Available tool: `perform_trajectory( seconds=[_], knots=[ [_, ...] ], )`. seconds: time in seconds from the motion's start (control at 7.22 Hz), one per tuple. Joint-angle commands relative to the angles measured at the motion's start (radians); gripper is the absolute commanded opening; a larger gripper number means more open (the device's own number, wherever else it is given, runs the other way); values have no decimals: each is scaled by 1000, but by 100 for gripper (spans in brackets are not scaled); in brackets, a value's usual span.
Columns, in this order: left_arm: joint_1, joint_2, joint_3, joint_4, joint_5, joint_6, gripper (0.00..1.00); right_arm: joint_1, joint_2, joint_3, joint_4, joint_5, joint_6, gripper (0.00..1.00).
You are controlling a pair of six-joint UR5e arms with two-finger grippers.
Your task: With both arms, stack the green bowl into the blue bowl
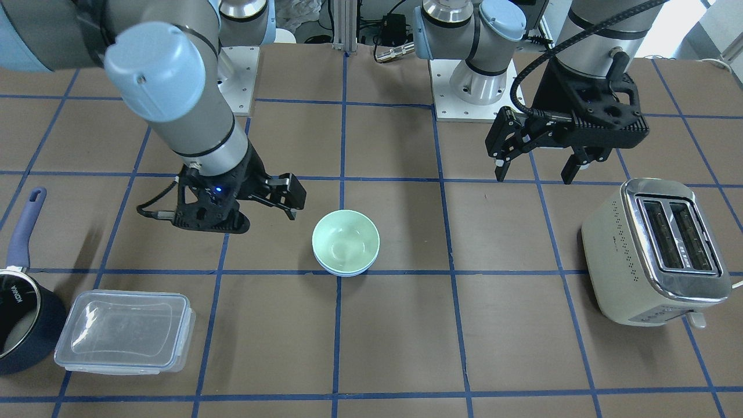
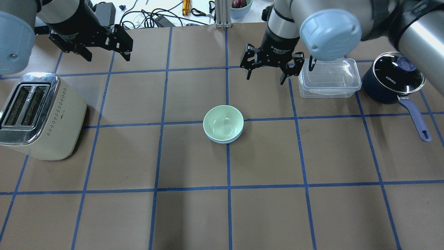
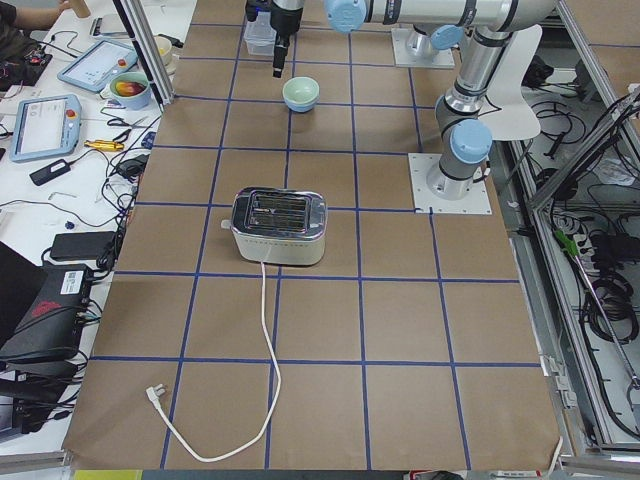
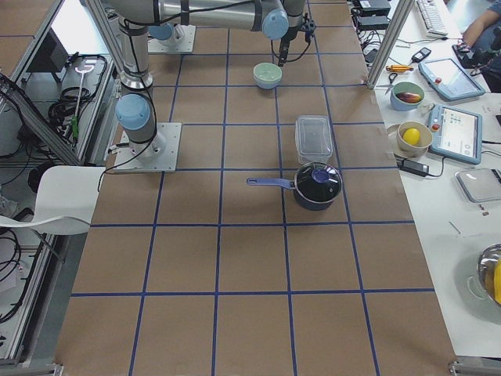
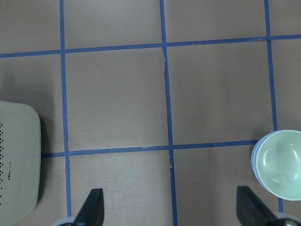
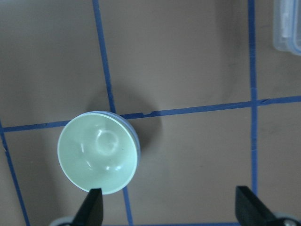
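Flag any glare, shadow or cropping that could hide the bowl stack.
Right wrist view: sharp, small highlights inside the green bowl, soft shadow beside it. Overhead view: glare on the saucepan lid; the blue bowl shows only as a thin rim. Front-facing view: reflections on the clear container. Left wrist view: frame edge crops the green bowl.

blue bowl (image 1: 346,272) nearly all hidden under green bowl (image 1: 346,239), only a rim sliver shows. Front view: pan (image 1: 35,331) cropped by frame edge. Left wrist view: toaster (image 5: 16,155) + green bowl both cut by edges. Right wrist view: box (image 6: 288,28) cropped at corner, only part visible.
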Motion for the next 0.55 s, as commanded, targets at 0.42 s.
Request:
perform_trajectory(
  seconds=[0.42],
  knots=[
    [0, -1, -1, 1, 0, 0, 100, -204, -198, -30, 249, -114, -321, 95]
  ],
)
